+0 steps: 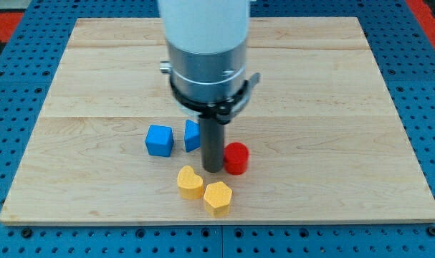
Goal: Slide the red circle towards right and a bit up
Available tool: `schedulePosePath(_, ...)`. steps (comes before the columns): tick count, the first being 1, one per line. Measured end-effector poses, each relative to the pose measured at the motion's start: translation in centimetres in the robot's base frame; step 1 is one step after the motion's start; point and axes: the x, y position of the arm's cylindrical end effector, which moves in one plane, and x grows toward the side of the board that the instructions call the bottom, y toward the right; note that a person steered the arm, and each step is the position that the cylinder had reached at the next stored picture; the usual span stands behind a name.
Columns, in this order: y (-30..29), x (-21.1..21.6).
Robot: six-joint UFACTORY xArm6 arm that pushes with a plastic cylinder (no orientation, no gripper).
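Red circle (236,158) touching my tip (213,170), on its right.

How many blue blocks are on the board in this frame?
2. A blue cube sits left of centre; a second blue block, its shape partly hidden behind the dark rod, is just to its right. The arm could hide others.

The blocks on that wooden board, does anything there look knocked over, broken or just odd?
Nothing stands out. The red circle, two blue blocks and two yellow blocks all sit flat and whole on the wooden board. My tip rests just at the view's left of the red circle.
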Motion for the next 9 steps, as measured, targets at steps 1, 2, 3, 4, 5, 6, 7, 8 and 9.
schedulePosePath(1, 4.3, 0.3)
schedulePosePath(2, 6.5, 1.3)
schedulePosePath(3, 8.4, 1.4)
schedulePosePath(4, 8.9, 0.3)
schedulePosePath(5, 9.8, -0.8)
schedulePosePath(6, 10.4, -2.0)
schedulePosePath(7, 11.2, -2.4)
schedulePosePath(8, 11.6, -2.1)
schedulePosePath(9, 12.5, 2.8)
